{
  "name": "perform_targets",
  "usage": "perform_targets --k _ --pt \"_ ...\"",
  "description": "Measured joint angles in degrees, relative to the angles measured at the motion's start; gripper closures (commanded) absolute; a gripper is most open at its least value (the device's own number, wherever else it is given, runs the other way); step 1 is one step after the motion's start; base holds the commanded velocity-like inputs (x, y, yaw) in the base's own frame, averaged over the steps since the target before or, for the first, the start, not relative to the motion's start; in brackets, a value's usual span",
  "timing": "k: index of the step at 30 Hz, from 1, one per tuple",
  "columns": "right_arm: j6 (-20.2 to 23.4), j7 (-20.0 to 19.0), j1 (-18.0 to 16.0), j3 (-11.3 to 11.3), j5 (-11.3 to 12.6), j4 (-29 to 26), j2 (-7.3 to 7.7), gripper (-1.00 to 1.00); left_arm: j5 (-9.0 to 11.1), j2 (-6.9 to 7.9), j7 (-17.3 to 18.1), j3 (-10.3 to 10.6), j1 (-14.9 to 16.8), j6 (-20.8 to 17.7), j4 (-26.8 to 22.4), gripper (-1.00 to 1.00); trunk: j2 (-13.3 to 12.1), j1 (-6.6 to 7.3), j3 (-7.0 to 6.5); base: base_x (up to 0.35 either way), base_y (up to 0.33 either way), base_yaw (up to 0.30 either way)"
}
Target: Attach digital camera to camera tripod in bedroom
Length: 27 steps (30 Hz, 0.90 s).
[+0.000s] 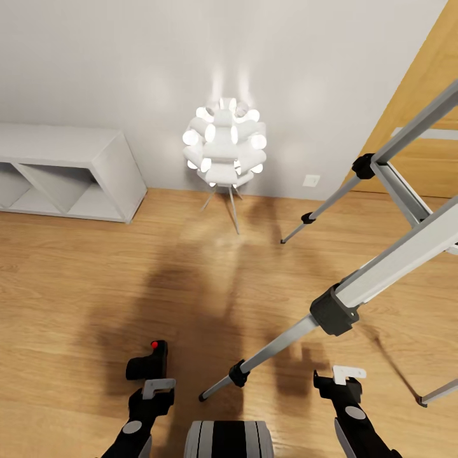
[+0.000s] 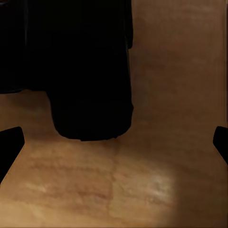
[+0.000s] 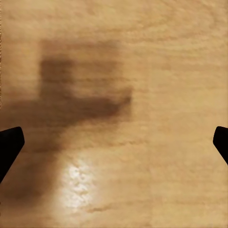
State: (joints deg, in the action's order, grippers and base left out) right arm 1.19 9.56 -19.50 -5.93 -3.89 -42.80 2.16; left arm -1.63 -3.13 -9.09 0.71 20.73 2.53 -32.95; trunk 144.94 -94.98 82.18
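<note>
In the head view the digital camera [image 1: 148, 360], red spot up, sits at the lower left at the tip of the left gripper [image 1: 152, 381], while the camera tripod [image 1: 356, 286] slants in from the right edge over the wood floor [image 1: 76, 286], past a white lamp [image 1: 224, 146] and white cube shelves [image 1: 63, 172]. The left wrist view shows the camera [image 2: 80, 66] as a dark mass above fingertips [image 2: 9, 142] spread wide, not touching it. The right wrist view gives the right gripper [image 3: 114, 142] spread the same over bare, shadowed floor [image 3: 156, 57].
</note>
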Motion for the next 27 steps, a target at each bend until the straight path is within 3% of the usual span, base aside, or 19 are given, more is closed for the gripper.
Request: perform_targets --k 15,27 --pt "-0.01 0.05 0.0 0.05 -0.06 0.01 -0.04 -1.0 0.13 0.03 -0.02 -0.09 0.18 3.64 2.85 -1.0 0.0 0.0 0.0 0.0 0.0 0.0" --pt "0.0 0.05 0.0 0.12 -0.04 0.02 -0.12 -1.0 0.36 0.83 -0.05 -0.36 0.17 7.01 7.82 -1.0 0.0 0.0 0.0 0.0 0.0 0.0"
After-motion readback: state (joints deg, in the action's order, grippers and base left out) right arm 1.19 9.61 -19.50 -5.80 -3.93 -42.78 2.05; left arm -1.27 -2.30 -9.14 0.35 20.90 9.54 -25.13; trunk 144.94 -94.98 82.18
